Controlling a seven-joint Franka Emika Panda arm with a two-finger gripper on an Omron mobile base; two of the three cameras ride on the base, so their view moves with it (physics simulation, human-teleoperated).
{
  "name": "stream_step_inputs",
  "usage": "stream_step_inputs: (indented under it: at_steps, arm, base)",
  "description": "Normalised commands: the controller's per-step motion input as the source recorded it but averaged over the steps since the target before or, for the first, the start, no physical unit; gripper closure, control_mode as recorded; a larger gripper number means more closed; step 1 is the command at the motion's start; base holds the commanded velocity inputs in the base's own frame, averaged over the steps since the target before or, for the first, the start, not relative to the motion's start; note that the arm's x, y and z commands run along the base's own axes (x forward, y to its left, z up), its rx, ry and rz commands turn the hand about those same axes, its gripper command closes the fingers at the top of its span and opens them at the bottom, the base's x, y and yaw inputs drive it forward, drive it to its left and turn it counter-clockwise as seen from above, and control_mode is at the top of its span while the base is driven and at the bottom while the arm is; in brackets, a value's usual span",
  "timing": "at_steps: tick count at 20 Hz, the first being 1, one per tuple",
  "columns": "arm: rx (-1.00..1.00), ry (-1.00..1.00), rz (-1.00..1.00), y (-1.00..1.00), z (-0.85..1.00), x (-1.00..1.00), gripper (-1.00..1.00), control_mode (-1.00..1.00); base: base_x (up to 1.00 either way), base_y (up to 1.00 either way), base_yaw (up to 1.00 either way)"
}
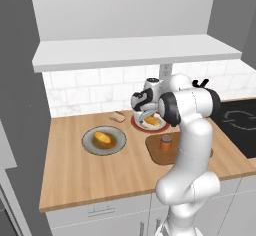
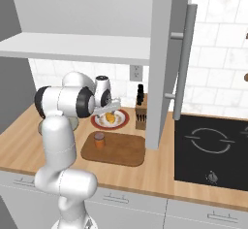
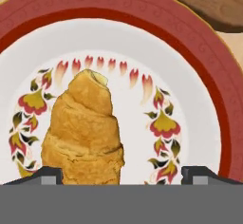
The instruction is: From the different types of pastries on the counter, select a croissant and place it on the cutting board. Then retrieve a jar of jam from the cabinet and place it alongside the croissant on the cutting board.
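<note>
The golden-yellow croissant (image 3: 85,133) lies on a white plate with a red rim (image 3: 142,14), seen too as the croissant (image 1: 151,122) (image 2: 111,118). My gripper (image 3: 123,175) hangs just over it, open, with one fingertip (image 3: 47,175) at its left edge and the other well off to its right; the gripper (image 1: 146,114) (image 2: 110,110) points down at the plate. The dark reddish cutting board (image 1: 156,152) (image 2: 121,151) lies in front of the plate. The orange-brown jar of jam (image 1: 166,142) (image 2: 99,139) stands upright on it.
An orange bun (image 1: 102,139) rests on a grey plate (image 1: 90,147) to the left, with a small tan pastry (image 1: 118,116) behind it. A knife block (image 2: 141,114) stands by the open cabinet door (image 2: 160,63). The shelf slab (image 1: 135,52) hangs overhead. A black stove (image 2: 210,145) lies to the right.
</note>
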Motion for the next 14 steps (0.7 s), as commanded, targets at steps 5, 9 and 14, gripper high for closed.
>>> stream_step_inputs:
  at_steps: [5,9,14]
  arm:
    - [-0.01,0.0,0.22,-0.49,-0.28,0.17,-1.0,-1.0]
    - [0.0,0.0,0.24,-0.52,-0.27,0.02,-1.0,-1.0]
    - [0.0,0.02,0.23,-0.43,-0.51,0.0,-1.0,-1.0]
  base:
    - [0.0,0.0,0.0]
    - [0.0,0.0,0.0]
    - [0.0,0.0,0.0]
